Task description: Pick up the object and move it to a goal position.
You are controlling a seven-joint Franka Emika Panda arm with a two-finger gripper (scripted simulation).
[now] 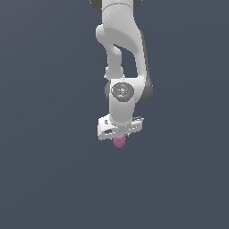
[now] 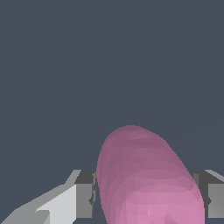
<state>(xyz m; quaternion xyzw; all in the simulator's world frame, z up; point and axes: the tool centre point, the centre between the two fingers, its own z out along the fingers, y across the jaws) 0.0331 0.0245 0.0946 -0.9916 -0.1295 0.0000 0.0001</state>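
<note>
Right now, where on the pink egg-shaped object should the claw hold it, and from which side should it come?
Grip the pink object across its narrow middle, one finger on each long flank, coming along its long axis. It is elongated and rounded, so the ends would probably slip. In the wrist view the claw already straddles it this way; in the exterior view the object sits directly under the claw.

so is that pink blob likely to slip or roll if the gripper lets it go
Probably apt to roll: the pink blob is rounded and egg-shaped, with no flat face showing. It may also be slippery to hold, since its smooth curved sides meet the fingers over small patches only. It looks stiff rather than floppy: in the gripper it shows no dent or sag.
</note>
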